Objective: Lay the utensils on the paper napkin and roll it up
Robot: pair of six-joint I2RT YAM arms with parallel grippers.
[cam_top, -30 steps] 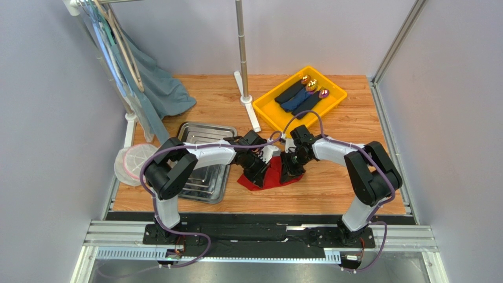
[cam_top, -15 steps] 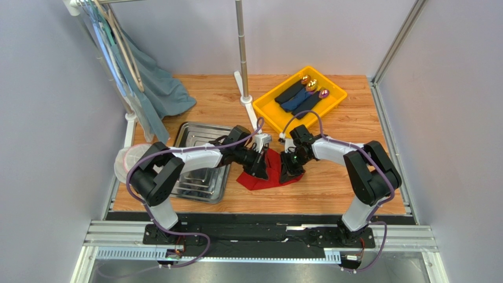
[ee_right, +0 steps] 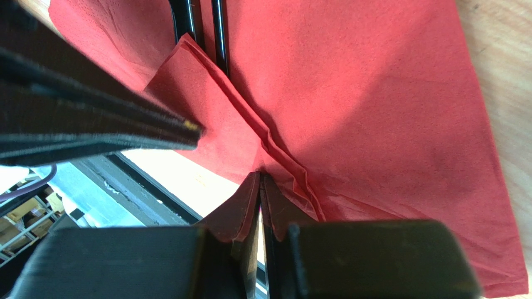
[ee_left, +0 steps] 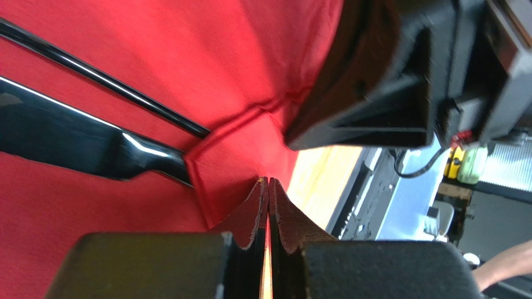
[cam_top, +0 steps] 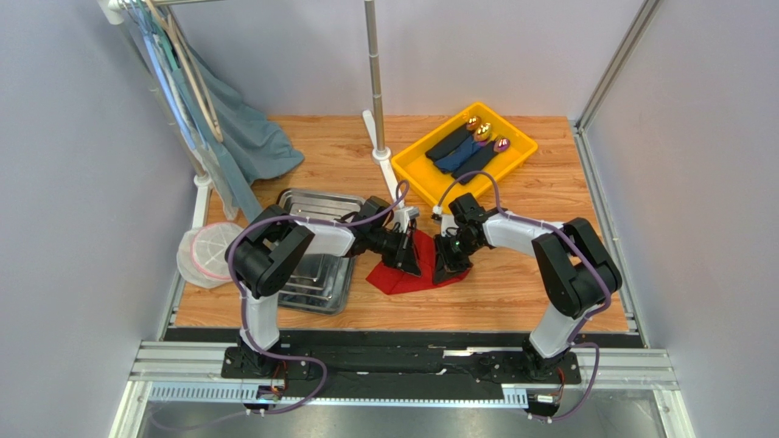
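Observation:
The red paper napkin (cam_top: 399, 279) lies on the wooden table between both arms, and its near edge is folded up over the utensils. In the left wrist view a black knife blade (ee_left: 75, 140) and a thin black handle (ee_left: 106, 81) run under the folded flap (ee_left: 231, 162). Two black handles (ee_right: 218, 37) show in the right wrist view. My left gripper (ee_left: 268, 182) is shut, its tips empty just above the napkin's folded edge. My right gripper (ee_right: 259, 175) is shut on the pleated napkin edge (ee_right: 275, 149), close beside the left one.
A steel tray (cam_top: 315, 205) lies left of the napkin, partly under the left arm. Behind stands a yellow bin (cam_top: 411, 169) holding dark rolled napkins (cam_top: 466, 151). A white stand pole (cam_top: 375, 82), hanging grey-blue cloth (cam_top: 251, 137) and a white round lid (cam_top: 206, 255) are nearby.
The left arm's elbow swung outward and back while its gripper stayed at the napkin, edging slightly right. The right arm has not moved.

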